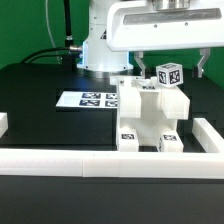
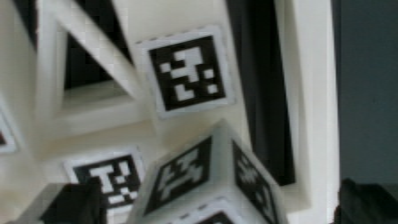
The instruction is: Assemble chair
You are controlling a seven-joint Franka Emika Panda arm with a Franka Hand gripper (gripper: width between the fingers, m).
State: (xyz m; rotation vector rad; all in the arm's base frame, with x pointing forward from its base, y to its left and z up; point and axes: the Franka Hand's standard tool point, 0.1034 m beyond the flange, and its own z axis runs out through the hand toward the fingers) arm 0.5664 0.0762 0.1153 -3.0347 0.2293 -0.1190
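Gaping pincer [image 1: 171,68] astride chair [image 1: 150,112], empty.

The blocky white plastic chair body [image 1: 148,118] looks smooth and faintly satin, its black-and-white square tags [image 2: 187,72] printed flat and matt. The black worktop [image 1: 40,85] is matt, and the long white plastic border rail [image 1: 100,166] smooth.

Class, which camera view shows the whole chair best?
The exterior view: all of the chair built so far fits in frame. The wrist view shows only a close, blurred stretch of its tagged pieces.
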